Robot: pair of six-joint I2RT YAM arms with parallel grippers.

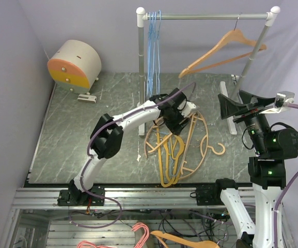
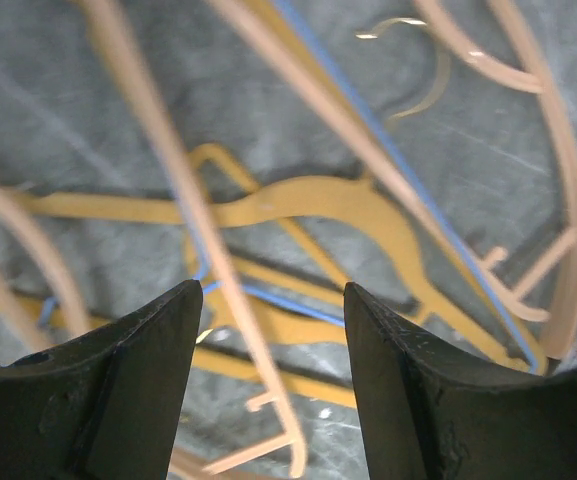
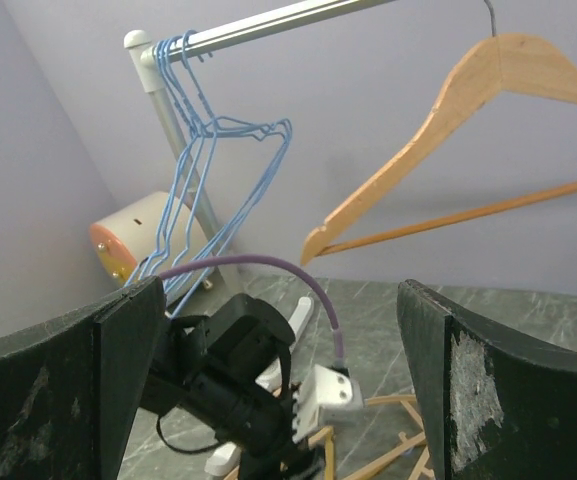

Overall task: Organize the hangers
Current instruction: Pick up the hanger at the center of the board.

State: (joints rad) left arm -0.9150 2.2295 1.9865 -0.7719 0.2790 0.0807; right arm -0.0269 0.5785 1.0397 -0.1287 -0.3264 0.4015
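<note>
**Top external.** The left gripper (image 1: 173, 120) hangs low over the tangled pile of hangers (image 1: 177, 155) on the table (image 1: 87, 134). Blue wire hangers (image 1: 154, 46) and one wooden hanger (image 1: 226, 46) hang on the rail (image 1: 205, 16).

**Left wrist.** The jaws are parted and empty, straddling a tan hanger bar (image 2: 223, 270) that crosses a mustard hanger (image 2: 338, 200) and a blue wire (image 2: 418, 190). Risk: the interlocked frames may rise together and drag the pile.

**Right wrist.** The right gripper (image 3: 280, 290) is spread wide, holds nothing, and faces the rail.

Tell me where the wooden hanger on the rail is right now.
In the top view the wooden hanger hangs near the right end of the rail, apart from the blue wire hangers bunched at its left end.
</note>
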